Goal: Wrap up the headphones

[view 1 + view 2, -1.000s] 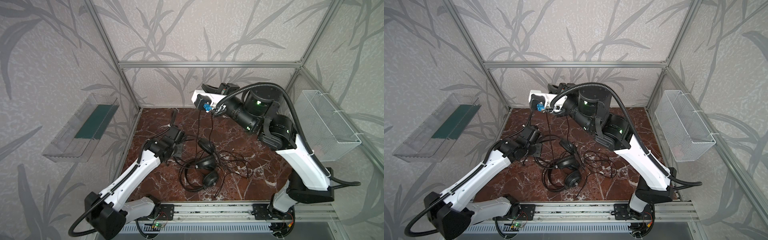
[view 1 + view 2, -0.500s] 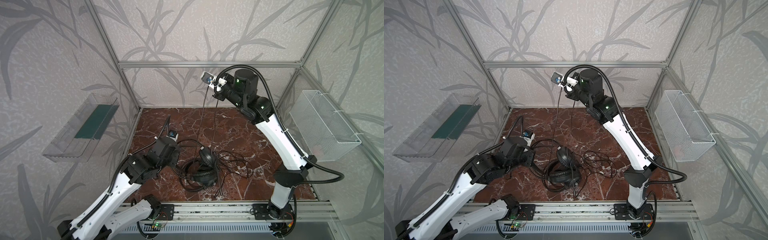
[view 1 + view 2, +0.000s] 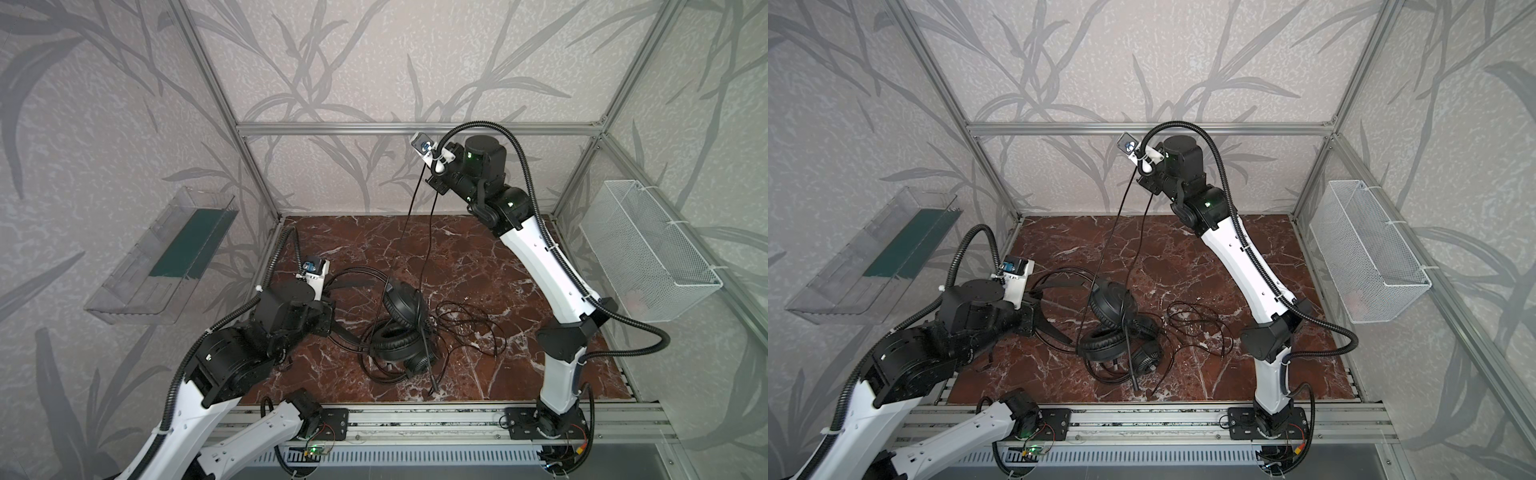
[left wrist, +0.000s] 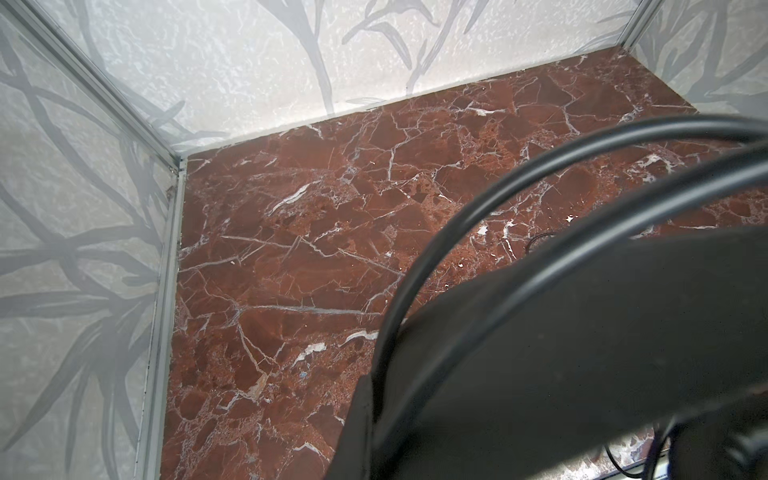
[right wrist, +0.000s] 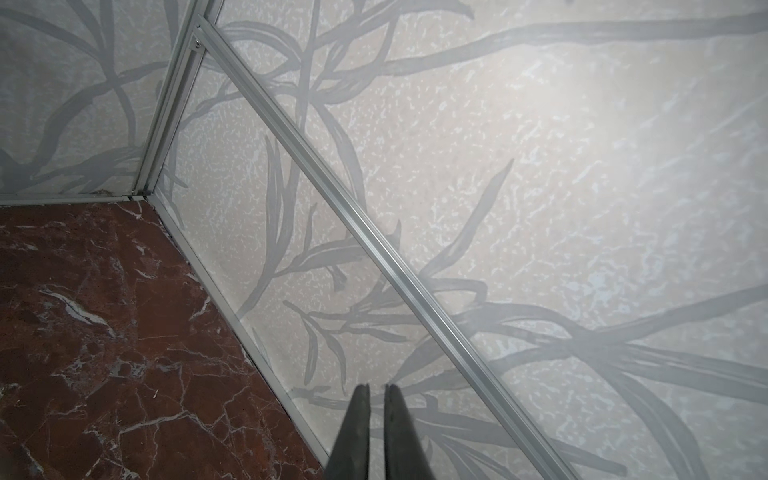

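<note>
Right end effector [image 5: 376, 390] rose, hoisting headphones' thin cable [image 3: 400, 249].

Black headphones [image 3: 401, 332] are lying heaped beside my left gripper [image 3: 330, 311]. Their cable [image 3: 402, 237] is hanging from my right gripper [image 3: 434, 185].

The left arm [image 3: 232, 365] bends down low, its left gripper [image 3: 331, 321] spread wide open. The right arm [image 3: 540, 266] reaches up high, its right gripper [image 5: 376, 388] almost closed.

Pale wallpaper [image 3: 374, 62] with grey leaves all round, evenly lit. Red-brown marble floor [image 3: 478, 257], veined in white. Aluminium frame [image 3: 415, 128] across the far wall. Clear plastic tray [image 3: 166, 257] on the left wall, white wire basket [image 3: 648, 253] on the right. Slotted metal rail [image 3: 415, 419] along the near edge.
</note>
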